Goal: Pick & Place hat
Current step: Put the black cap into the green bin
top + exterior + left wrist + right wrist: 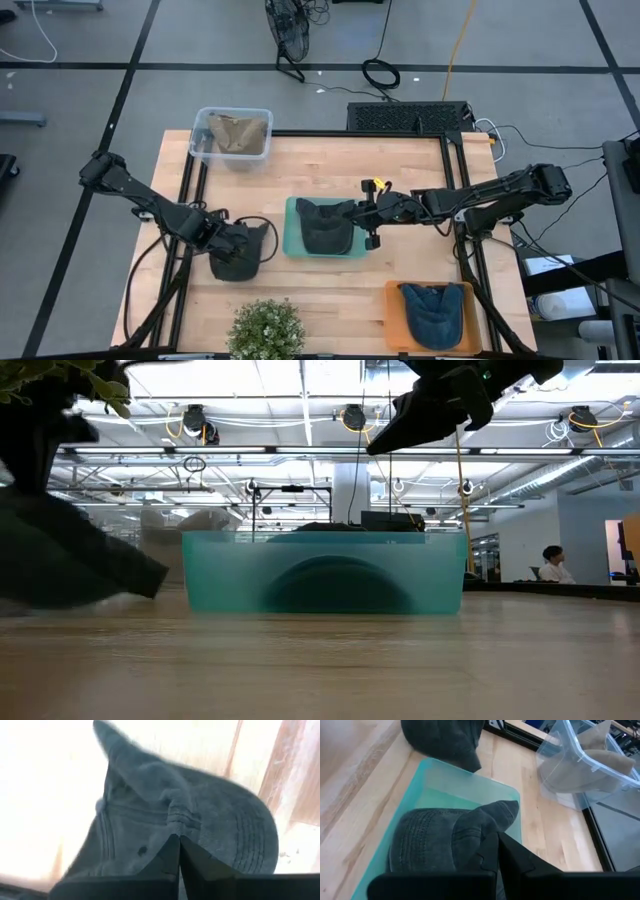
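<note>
Fingers of left gripper (pixel 178 851) apparently pinch dark hat (pixel 200 820) on table (pixel 400 165).

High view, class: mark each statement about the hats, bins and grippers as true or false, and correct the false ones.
1. The teal plastic bin holds a dark grey cap. True.
2. The clear plastic bin is empty. False: it holds a tan hat.
3. The left gripper is shut on a dark grey cap on the wooden table. True.
4. The blue cap lies in the teal bin. False: it lies in the orange tray.
5. The right gripper is wide open. False: it is shut, at the teal bin's cap.
</note>
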Controlling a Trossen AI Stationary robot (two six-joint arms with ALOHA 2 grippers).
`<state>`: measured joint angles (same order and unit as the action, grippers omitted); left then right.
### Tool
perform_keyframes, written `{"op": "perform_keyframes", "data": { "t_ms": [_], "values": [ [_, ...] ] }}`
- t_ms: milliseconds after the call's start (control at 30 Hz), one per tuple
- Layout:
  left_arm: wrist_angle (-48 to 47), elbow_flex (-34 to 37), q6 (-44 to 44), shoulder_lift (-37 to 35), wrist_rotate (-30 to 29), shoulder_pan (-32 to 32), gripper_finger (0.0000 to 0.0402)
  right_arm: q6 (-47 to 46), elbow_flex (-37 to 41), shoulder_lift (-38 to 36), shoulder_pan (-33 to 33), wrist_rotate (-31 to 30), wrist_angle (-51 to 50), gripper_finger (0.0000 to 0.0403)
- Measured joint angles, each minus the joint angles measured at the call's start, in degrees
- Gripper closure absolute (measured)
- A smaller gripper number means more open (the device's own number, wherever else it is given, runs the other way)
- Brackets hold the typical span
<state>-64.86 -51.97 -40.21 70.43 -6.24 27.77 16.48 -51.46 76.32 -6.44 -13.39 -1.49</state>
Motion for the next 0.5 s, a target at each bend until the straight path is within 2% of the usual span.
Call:
{"op": "perform_keyframes", "data": {
  "t_ms": [333, 500],
  "values": [
    [-13.5, -17.4, 1.3, 0.0, -10.4, 0.0, 0.0396, -3.8, 0.0, -3.1, -0.9, 0.0, -4.0, 0.0403],
    [-9.8, -23.1, 8.1, 0.0, -17.8, -0.5, 0.0396, -3.9, 0.0, -5.7, -2.5, -0.5, -4.7, 0.0403]
  ]
}}
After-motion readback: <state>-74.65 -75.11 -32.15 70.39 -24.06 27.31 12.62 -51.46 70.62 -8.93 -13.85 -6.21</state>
